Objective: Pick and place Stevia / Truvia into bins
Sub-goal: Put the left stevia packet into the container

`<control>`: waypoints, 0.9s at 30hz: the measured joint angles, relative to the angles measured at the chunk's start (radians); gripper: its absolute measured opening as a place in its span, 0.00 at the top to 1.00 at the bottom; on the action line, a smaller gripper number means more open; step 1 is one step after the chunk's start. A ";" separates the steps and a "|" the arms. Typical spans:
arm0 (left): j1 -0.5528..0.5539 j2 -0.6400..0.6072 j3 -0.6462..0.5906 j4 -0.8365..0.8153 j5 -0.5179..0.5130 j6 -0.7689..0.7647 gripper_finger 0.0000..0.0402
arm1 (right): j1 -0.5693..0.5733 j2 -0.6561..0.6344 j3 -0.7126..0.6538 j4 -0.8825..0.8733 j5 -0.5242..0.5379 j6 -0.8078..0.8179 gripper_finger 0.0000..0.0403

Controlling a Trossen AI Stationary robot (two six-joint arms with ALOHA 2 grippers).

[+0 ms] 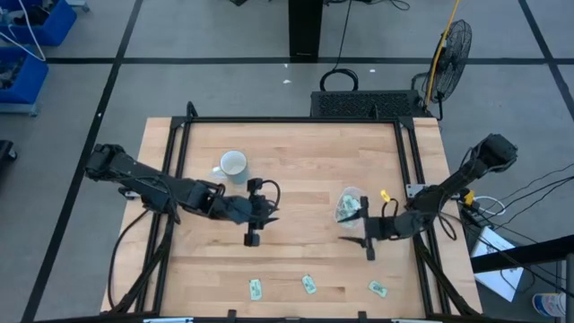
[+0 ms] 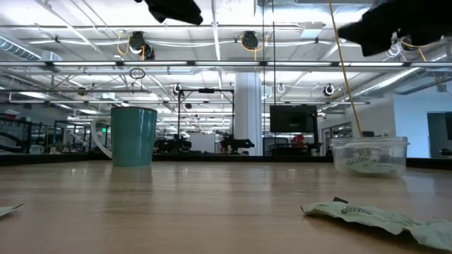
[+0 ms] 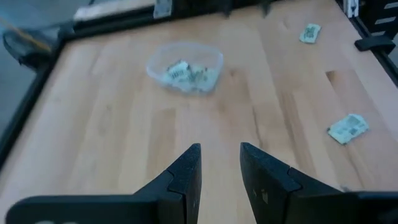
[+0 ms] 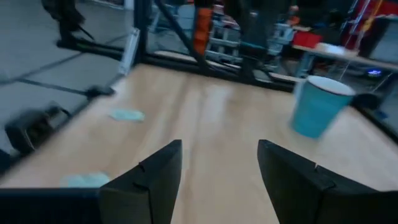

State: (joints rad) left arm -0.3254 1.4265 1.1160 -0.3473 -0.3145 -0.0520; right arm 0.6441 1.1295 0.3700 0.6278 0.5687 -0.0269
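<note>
Three pale green and white Stevia packets lie flat along the table's near edge [image 1: 256, 288], [image 1: 309, 284], [image 1: 377, 288]. Two show in the left wrist view [image 3: 348, 127], [image 3: 310, 32], two in the right wrist view [image 4: 127, 114], [image 4: 84, 180], and one lies close in the low view [image 2: 381, 215]. The clear tub [image 1: 350, 205] [image 3: 185, 67] [image 2: 369, 155] stands right of centre with several packets inside. My left gripper [image 1: 269, 205] [image 3: 221, 168] hovers open at mid-table, pointing toward the tub. My right gripper [image 1: 359, 230] [image 4: 217, 168] hovers open just near of the tub, pointing left.
A teal mug [image 1: 233, 166] [image 2: 134, 135] [image 4: 320, 106] stands upright left of centre, toward the far side. A dark frame rail [image 1: 287, 119] runs around the table's edges. Bare wood lies between the two grippers and the packets at the near edge.
</note>
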 joint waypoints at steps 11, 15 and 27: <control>-0.153 0.022 0.000 -0.117 0.207 -0.141 0.71 | 0.006 0.174 0.227 -0.109 -0.049 0.102 0.50; -0.254 0.051 -0.002 -0.133 0.233 -0.157 0.71 | 0.006 0.255 0.290 -0.101 -0.050 0.165 0.50; -0.413 0.276 -0.001 -0.103 0.234 -0.210 0.71 | 0.003 0.457 0.493 -0.078 -0.100 0.000 0.50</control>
State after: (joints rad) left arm -0.7386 1.7024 1.1149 -0.4499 -0.0807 -0.2625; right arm 0.6476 1.5867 0.8630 0.5495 0.4686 -0.0267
